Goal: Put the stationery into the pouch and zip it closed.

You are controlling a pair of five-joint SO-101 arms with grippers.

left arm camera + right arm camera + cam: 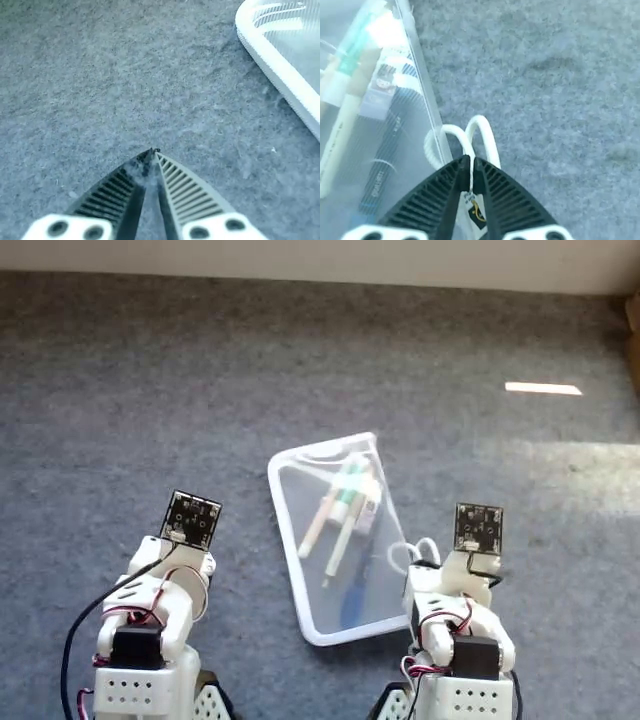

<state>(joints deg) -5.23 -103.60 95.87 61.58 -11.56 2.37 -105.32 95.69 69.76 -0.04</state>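
White cord (479, 119), pinched by right pincer (470, 161)

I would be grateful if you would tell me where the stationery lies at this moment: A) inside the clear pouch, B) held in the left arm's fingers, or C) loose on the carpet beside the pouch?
A: the pens lie within the outline of the clear pouch and are seen through its wall, while the grey carpet around it is bare.
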